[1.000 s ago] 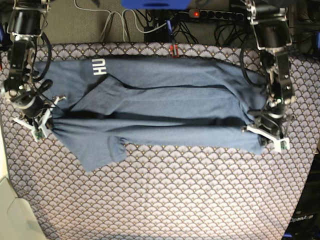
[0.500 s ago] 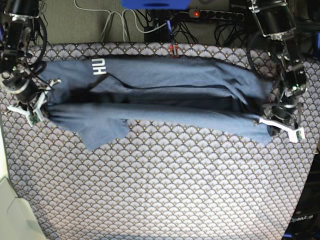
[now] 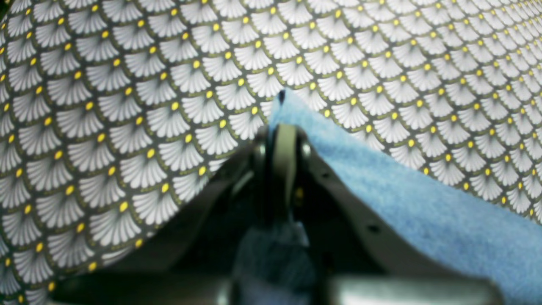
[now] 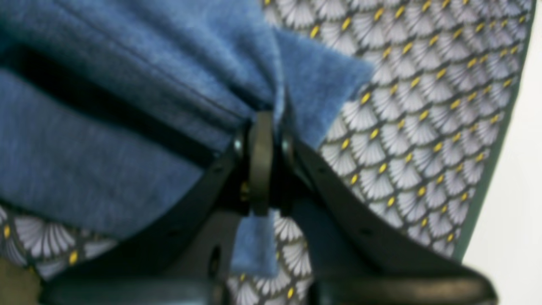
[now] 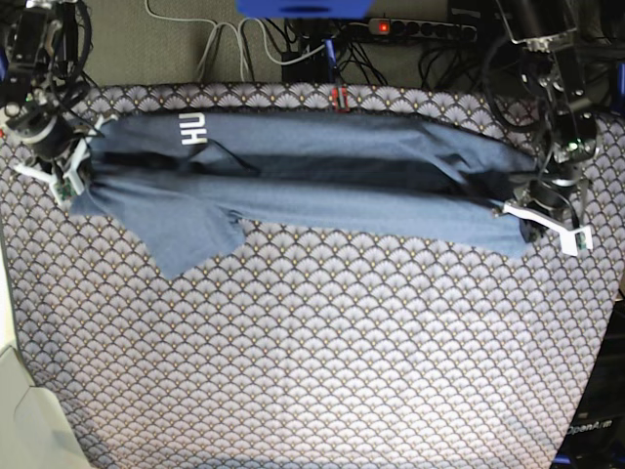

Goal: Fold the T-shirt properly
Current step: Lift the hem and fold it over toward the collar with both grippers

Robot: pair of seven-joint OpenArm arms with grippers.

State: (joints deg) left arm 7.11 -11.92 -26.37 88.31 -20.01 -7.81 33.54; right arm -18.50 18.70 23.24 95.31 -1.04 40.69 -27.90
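Nearest me, bare fan-patterned table covering (image 5: 322,352) fills the front of the table. Beyond it I see the T-shirt (image 5: 312,176) stretched as a long folded band across the far half, white lettering (image 5: 192,128) up, one sleeve (image 5: 186,239) splayed forward. My right gripper (image 4: 271,120) is clenched on its bunched edge; my left gripper (image 3: 281,127) pinches the other end. Behind the table lie cables (image 5: 234,44) and a power strip (image 5: 420,29).
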